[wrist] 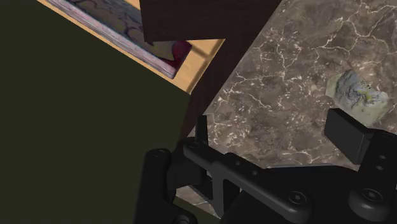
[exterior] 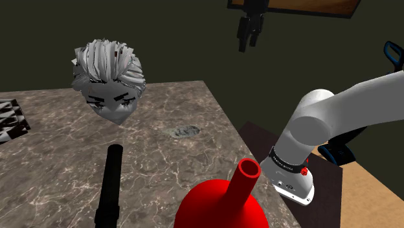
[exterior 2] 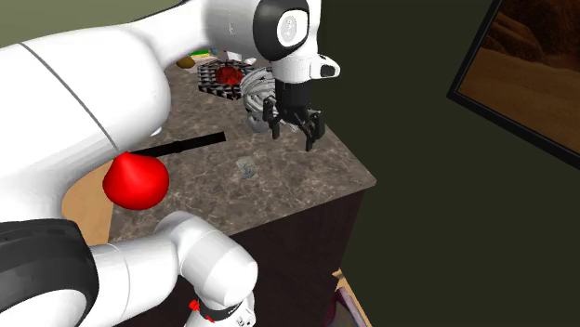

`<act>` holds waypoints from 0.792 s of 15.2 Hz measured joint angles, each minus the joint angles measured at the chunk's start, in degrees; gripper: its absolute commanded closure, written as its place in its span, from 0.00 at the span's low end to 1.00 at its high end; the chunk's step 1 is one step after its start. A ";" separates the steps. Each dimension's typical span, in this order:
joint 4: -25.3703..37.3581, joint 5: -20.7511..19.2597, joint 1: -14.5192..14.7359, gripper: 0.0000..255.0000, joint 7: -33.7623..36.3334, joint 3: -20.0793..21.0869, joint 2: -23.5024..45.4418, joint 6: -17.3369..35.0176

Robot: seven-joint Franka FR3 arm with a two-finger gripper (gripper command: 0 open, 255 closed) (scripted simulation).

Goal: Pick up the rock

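The claw (exterior 2: pixel 294 133) is hanging in the air over the marble table (exterior: pixel 65 152), close to one of its edges. Its two fingers (wrist: pixel 347 130) are standing wide apart, gripping nothing and touching nothing. The rock (exterior: pixel 186 131), small and grey, is lying on the bare tabletop below the claw and off to one side, outside the gap between the fingers. On the same table a grey head (exterior: pixel 109 81) with spiky hair is resting, a red vase (exterior: pixel 226 201) is standing, and a black rod (exterior: pixel 110 184) is lying flat.
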 measured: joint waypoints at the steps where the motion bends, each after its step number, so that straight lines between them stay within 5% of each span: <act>1: 0.00 0.00 0.00 0.00 0.00 0.00 0.00 0.00; 12: -4.46 0.45 7.32 0.00 -3.45 7.36 10.93 11.89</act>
